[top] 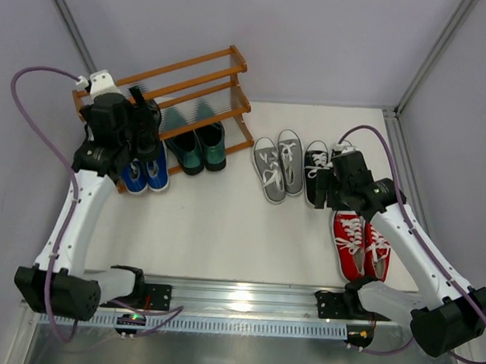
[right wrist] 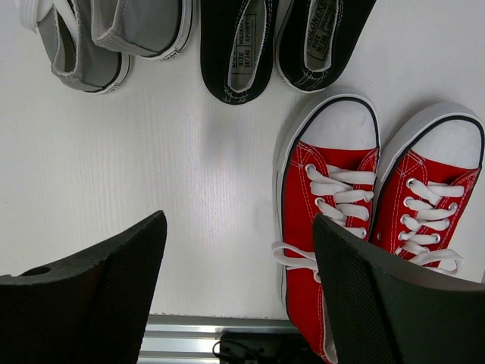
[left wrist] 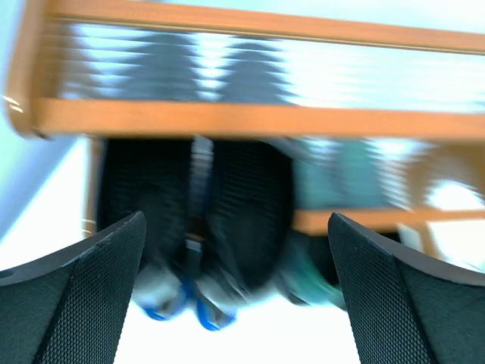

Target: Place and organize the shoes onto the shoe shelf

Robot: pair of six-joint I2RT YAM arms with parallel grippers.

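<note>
Both apart, empty: my left gripper (left wrist: 236,220) and right gripper (right wrist: 240,220). Left crowds black shoes (left wrist: 242,193), upper left of top view; clipping the shelf (top: 202,64) rail could dislodge them.

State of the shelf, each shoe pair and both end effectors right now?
shoe shelf: upright, partly filled
black leather loafers: on a shelf tier
blue sneakers: bottom tier, left
dark green loafers: bottom tier, right
grey sneakers: on table
black-and-white sneakers: on table
red sneakers: on table
left end effector: open, empty
right end effector: open, empty
</note>
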